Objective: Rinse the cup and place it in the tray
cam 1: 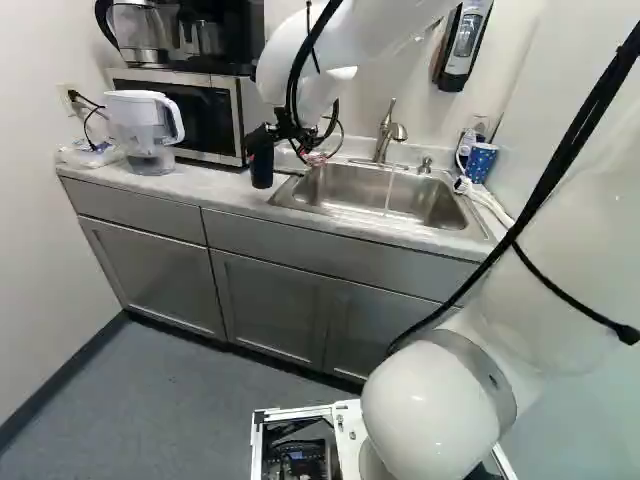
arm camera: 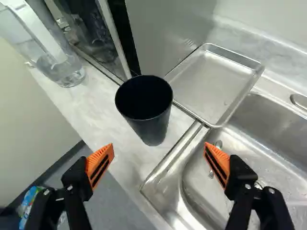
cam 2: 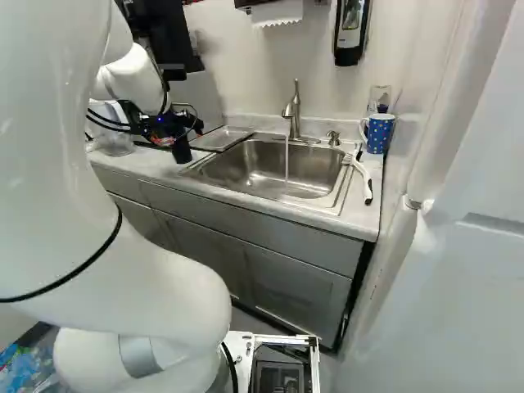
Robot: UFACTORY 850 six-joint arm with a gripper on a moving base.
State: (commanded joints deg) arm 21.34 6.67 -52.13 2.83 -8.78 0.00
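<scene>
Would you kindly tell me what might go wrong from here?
The open gripper might tip the upright cup if it comes in off-centre. The tray lies close beside the cup, so the gripper could bump it. Water runs into the sink and may splash off the cup during rinsing.

Bright, fairly even indoor light.
Highlights wash the white arm [cam 2: 155, 303] and streak the steel sink [arm camera: 165, 184]; the floor [cam 1: 170, 400] lies dimmer, the inside of the cup [arm camera: 153, 128] nearly black. Upright edges of the cabinets [cam 1: 265, 305] slant in the left base view.
</scene>
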